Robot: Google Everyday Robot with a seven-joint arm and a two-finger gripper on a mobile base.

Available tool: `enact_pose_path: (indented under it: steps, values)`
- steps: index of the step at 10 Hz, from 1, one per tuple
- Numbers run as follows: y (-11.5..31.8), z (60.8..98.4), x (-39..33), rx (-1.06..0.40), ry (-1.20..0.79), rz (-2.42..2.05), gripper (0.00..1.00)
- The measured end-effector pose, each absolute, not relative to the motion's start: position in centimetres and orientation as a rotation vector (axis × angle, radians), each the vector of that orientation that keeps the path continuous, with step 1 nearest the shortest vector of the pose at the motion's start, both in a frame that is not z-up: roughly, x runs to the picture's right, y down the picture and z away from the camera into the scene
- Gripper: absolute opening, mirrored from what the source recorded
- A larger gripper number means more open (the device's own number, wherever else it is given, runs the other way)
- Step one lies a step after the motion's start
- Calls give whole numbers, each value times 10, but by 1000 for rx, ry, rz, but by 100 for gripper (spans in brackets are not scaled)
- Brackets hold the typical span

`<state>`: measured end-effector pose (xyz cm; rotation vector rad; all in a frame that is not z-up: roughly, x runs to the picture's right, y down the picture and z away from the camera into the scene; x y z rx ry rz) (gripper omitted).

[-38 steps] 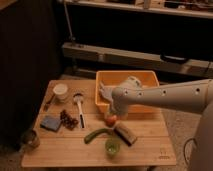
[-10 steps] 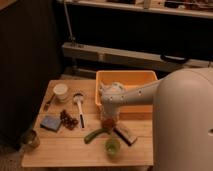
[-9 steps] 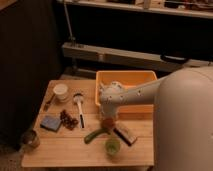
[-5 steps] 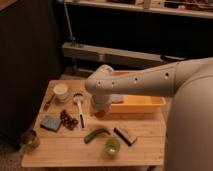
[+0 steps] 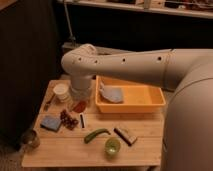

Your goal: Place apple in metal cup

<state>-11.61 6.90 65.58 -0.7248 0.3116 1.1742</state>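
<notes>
My gripper (image 5: 80,101) hangs from the wrist of the white arm over the left half of the wooden table (image 5: 145,150). It is shut and holds no apple; a small orange-red shape shows just below the wrist, between the white cup (image 5: 62,91) and the orange bin. The metal cup (image 5: 30,139), short and dull brownish, stands at the table's front left corner. It is well to the left of the gripper and nearer the front edge. The arm hides most of the fingers.
An orange bin (image 5: 150,105) holding a grey-blue cloth (image 5: 112,93) fills the back right. Dark grapes (image 5: 69,119) and a blue sponge (image 5: 51,122) lie between gripper and metal cup. A green chili (image 5: 96,134), a green cup (image 5: 113,146) and a dark bar (image 5: 125,135) sit near the front.
The arm has swung left from the table's middle, bringing the gripper from beside the chili to the spot near the white cup. The gripper has closed fully.
</notes>
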Motion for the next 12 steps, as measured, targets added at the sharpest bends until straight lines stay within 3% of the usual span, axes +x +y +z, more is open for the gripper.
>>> enact_pose_path:
  steps: [6, 12]
  values:
    - [71, 652, -128, -711, 294, 1112, 0]
    - [121, 592, -273, -664, 154, 751, 0]
